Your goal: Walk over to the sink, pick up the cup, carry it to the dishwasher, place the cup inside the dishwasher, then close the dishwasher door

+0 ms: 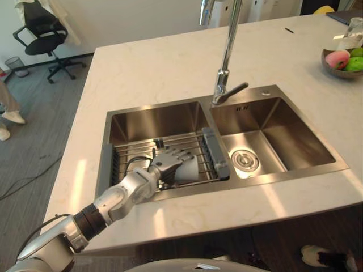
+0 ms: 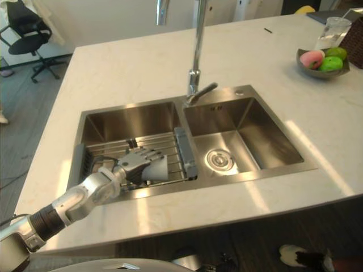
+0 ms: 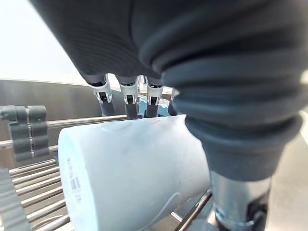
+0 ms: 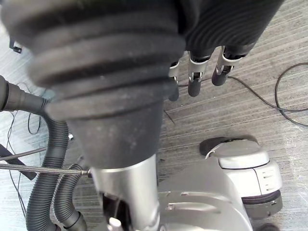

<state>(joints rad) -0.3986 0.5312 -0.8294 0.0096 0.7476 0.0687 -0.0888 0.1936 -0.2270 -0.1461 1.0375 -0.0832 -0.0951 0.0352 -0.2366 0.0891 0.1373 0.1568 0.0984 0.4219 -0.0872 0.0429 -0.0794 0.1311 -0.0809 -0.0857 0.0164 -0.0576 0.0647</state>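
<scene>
Lower left of frame: the pale white cup (image 1: pixel 187 169) lies on its side on the wire rack (image 1: pixel 133 152) in the steel sink (image 1: pixel 153 119). The left hand (image 1: pixel 164 163) rests open over it (axis crosswise to the fingers). The right hand (image 4: pixel 192 67) hangs relaxed.

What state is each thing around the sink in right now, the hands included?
cup: lying on its side on the rack.
left hand: fingers open over the cup.
right hand: relaxed open, holding nothing, above the floor.
faucet: no water running.
rack: sitting in the left basin.
right basin: empty.
bowl: holds fruit.
</scene>
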